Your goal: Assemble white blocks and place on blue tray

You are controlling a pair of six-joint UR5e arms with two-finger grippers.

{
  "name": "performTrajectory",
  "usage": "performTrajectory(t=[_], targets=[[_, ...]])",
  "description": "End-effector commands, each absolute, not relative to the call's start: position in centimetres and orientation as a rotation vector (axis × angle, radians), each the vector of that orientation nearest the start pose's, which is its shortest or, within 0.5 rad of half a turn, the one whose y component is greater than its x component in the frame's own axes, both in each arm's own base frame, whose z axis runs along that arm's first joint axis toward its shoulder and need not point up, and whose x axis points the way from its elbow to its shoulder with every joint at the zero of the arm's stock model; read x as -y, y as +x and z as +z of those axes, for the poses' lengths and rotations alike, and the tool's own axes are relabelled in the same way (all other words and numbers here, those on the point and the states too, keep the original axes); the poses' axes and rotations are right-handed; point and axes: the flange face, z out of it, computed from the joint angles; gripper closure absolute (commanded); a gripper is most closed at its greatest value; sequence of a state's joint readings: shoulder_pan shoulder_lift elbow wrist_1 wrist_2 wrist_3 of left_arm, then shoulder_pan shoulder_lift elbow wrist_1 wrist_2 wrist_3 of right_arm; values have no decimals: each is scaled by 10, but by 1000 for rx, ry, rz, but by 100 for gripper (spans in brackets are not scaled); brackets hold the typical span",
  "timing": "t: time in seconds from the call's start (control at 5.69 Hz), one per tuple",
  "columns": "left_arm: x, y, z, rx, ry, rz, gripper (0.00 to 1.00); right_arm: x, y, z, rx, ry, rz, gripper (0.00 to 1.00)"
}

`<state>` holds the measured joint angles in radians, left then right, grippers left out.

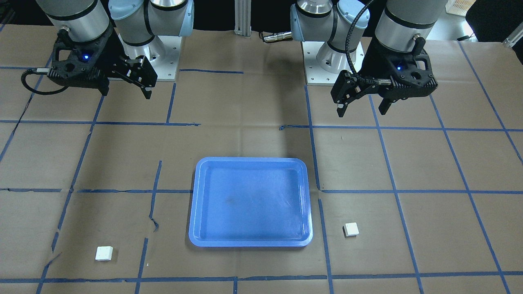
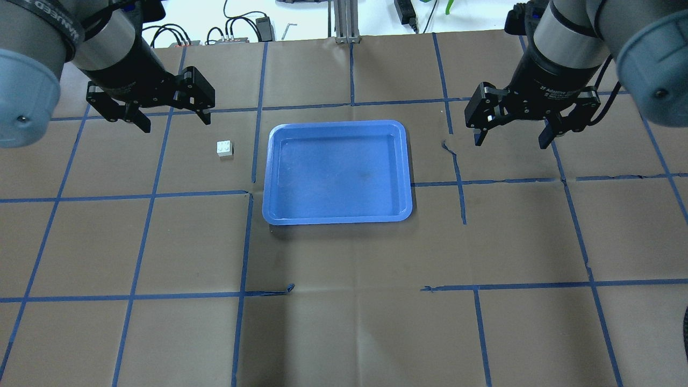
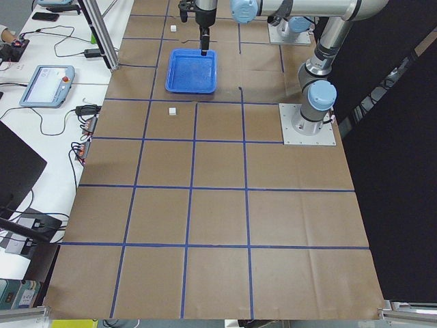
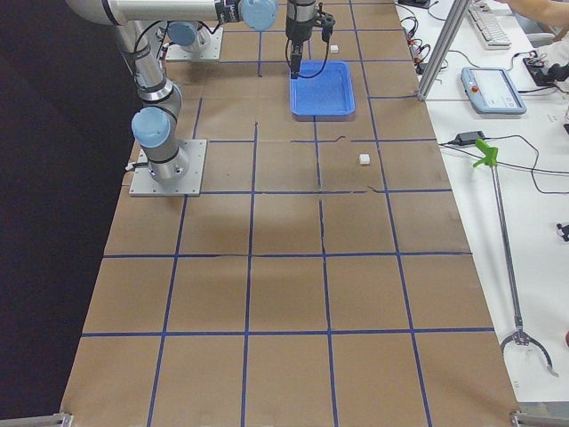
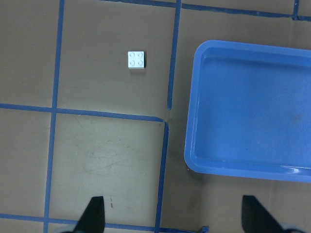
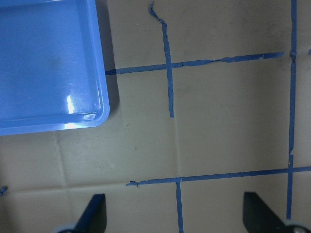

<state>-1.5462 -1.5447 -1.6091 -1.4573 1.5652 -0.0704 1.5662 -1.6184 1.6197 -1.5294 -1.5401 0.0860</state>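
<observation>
Upper left of the front view: the right gripper (image 1: 126, 92) hangs over the brown paper (image 1: 245, 139), fingers spread, nothing held. Far below it, lower left, the outer block (image 1: 104, 253) lies flat on the paper, well apart from the tray.

Centre frame sits the tray (image 1: 250, 202), with nothing in it. Just right of its lower corner lies the inner block (image 1: 351, 229), near the rim but not touching. The left wrist view shows it studs up.

Upper right: the left gripper (image 1: 362, 111), also wide open and carrying nothing.

So this looks like the very start. No block is lifted, none are joined, and both lie outside the tray. I'd say each arm goes for the block on its own side. The left gripper has the shorter trip down-frame to the inner block, the right a longer reach to the outer one. Each pick calls for fingers squared to the block's flat sides and a low, careful close, since these pieces are tiny. After that comes lining up studs to underside and pressing the two together.

Around them are blue tape lines (image 1: 408, 191), torn in places and flat, so no trouble. The side views show a pendant (image 3: 46, 83) and cables off the table. As far as I can judge, nothing blocks either path.
</observation>
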Motion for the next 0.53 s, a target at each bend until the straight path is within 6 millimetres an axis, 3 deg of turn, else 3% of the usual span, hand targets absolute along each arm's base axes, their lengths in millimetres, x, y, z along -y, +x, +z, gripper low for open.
performTrajectory(t=[0.0, 0.35], targets=[[493, -123, 493, -3143, -140, -154, 1, 468, 134, 483, -3110, 142, 69, 0], [496, -118, 500, -3138, -154, -171, 1, 469, 134, 485, -3115, 142, 49, 0]])
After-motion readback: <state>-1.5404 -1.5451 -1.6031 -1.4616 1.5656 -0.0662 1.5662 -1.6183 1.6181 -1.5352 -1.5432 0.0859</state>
